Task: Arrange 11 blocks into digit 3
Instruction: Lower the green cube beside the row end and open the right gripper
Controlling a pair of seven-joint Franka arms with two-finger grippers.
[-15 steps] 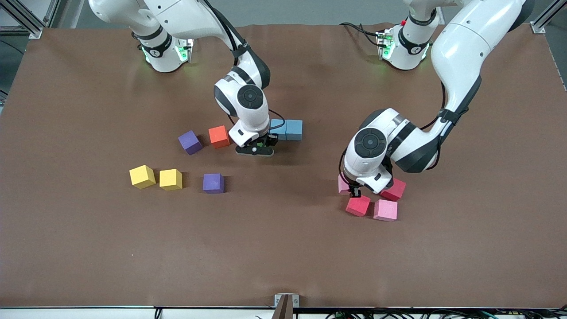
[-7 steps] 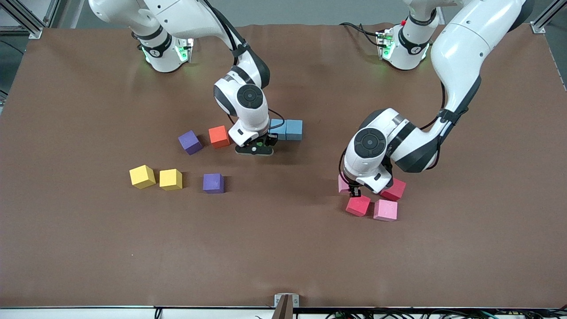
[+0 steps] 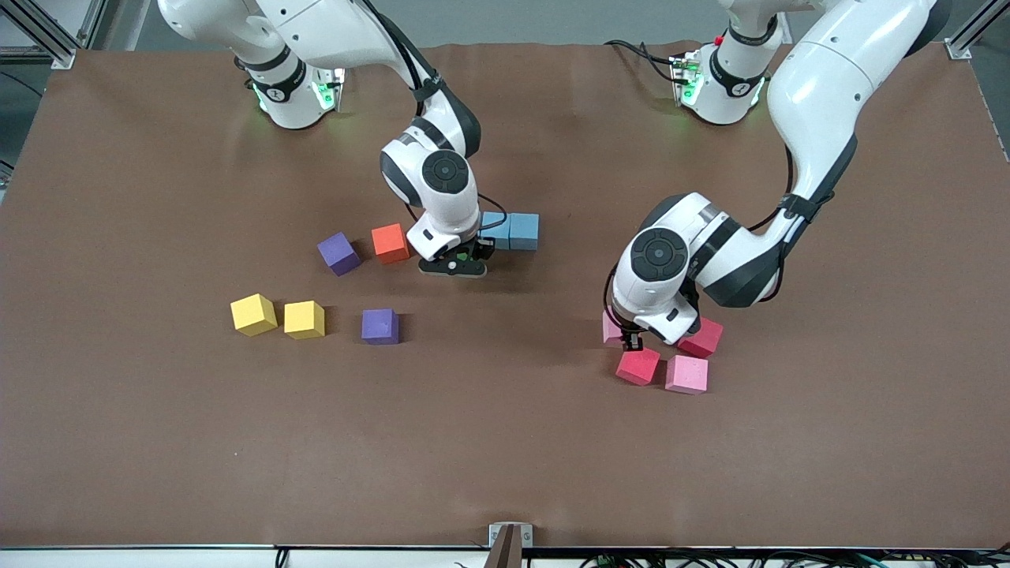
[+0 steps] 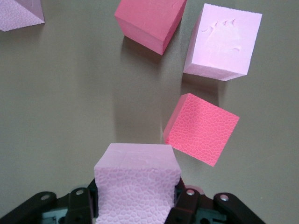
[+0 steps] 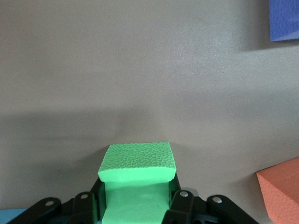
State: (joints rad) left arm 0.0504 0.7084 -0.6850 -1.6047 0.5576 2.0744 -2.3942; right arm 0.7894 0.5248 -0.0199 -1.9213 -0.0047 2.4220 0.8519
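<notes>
In the front view, the orange block (image 3: 390, 242) is taken as the landmark on the brown table (image 3: 505, 442). The right gripper (image 3: 460, 261) is seen low, just beside the orange block toward the left arm's end, with a glimpse of green between its fingers. 2 light blue blocks (image 3: 511, 231) lie touching each other just past that gripper, toward the left arm's end. 1 purple block (image 3: 339, 253) sits near the orange block toward the right arm's end, and another purple block (image 3: 380, 326) lies nearer the camera than the orange block. 2 yellow cubes (image 3: 278, 316) are set side by side, nearer the camera and toward the right arm's end. Well apart from the orange block, toward the left arm's end, the left gripper (image 3: 631, 341) is found low over a cluster of red and pink blocks.

In the left wrist view, the left gripper (image 4: 138, 200) is closed on a pink block (image 4: 137, 182). 2 red blocks (image 4: 201, 129) (image 4: 150, 21) and 2 more pink blocks (image 4: 224, 41) (image 4: 19, 13) are seen on the table around it.

In the right wrist view, the right gripper (image 5: 136, 198) is clamped on the green block (image 5: 137, 179). Corners of the orange block (image 5: 280, 189) and a purple block (image 5: 284, 18) are visible.
</notes>
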